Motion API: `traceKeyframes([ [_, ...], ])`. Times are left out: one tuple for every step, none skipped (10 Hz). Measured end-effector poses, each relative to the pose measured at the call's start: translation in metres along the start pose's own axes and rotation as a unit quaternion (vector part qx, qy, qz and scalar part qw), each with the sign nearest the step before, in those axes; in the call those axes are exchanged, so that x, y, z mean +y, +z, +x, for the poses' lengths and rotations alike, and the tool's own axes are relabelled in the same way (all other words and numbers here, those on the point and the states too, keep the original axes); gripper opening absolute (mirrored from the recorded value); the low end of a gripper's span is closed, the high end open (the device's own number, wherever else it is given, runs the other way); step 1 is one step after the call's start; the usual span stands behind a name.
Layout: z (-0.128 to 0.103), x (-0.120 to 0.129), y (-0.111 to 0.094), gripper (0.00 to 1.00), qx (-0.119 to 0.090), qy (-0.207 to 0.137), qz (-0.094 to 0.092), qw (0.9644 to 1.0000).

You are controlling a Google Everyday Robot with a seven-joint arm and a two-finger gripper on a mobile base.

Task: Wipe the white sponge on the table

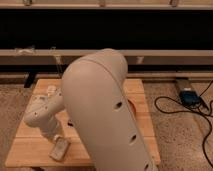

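The sponge (59, 149) sits at about 7 o'clock on the worktop (30, 150), close to the front edge. It is a small, flat, off-white block with rounded corners, lying askew to the planks. The hand (56, 141) comes down on its upper end from 11 o'clock, clenched on the sponge, with its tips mostly hidden behind the wrist. The worktop is pale wood with a plank grain.

The arm (102, 110) is smooth, cream-coloured and rounded, with small dark holes down its side. Its bulky shell fills the middle of the view and blocks the centre and the 5 o'clock part of the worktop. A pale lumpy thing (50, 90) shows at 10 o'clock, half behind the forearm.

At 3 o'clock, off the worktop, a dark box with a blue top (189, 95) and black looping cables (175, 107) lie on the speckled floor (180, 145). A dark recess runs along 12 o'clock.
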Motion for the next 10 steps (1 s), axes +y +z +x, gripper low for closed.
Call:
traceKeyframes([
  [0.004, -0.001, 0.003, 0.0, 0.004, -0.002, 0.003, 1.0],
  [0.008, -0.006, 0.005, 0.0, 0.008, 0.001, 0.003, 1.0],
  [0.014, -0.017, 0.007, 0.0, 0.013, 0.01, 0.005, 0.9999],
  [0.02, -0.026, 0.009, 0.0, 0.015, 0.02, 0.004, 0.9997],
  [0.026, -0.036, 0.011, 0.0, 0.018, 0.033, 0.004, 0.9993],
  [0.032, -0.047, 0.012, 0.0, 0.019, 0.047, 0.004, 0.9987],
  [0.036, -0.055, 0.013, 0.0, 0.02, 0.058, 0.004, 0.9981],
  [0.041, -0.064, 0.014, 0.0, 0.021, 0.071, 0.003, 0.9973],
  [0.046, -0.079, 0.015, 0.0, 0.022, 0.087, 0.004, 0.996],
  [0.048, -0.09, 0.016, 0.0, 0.022, 0.101, 0.002, 0.9947],
])
